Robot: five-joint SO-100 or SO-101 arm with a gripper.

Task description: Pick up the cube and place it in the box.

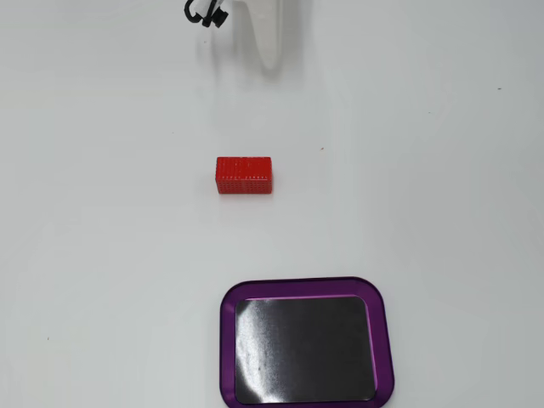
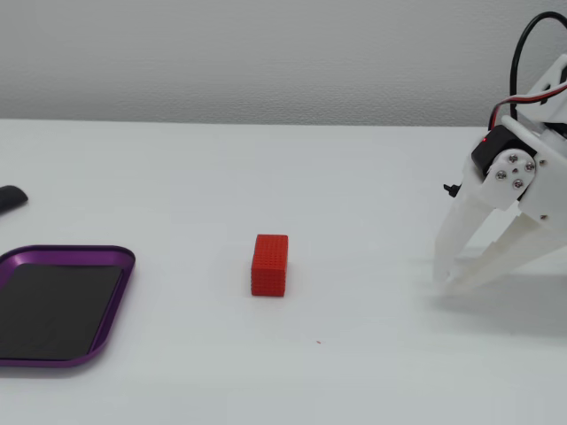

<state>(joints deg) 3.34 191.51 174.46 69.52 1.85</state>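
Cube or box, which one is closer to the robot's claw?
The cube. It sits in the middle of the table, between the gripper and the purple box, which lies farther away.

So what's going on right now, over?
Gripper empty, tips near the table, jaws close together. Cube untouched, between arm and box. Box empty. Path clear.

A small dark object (possibly a mouse) lies on the white table.

One cube, one box, one end effector.
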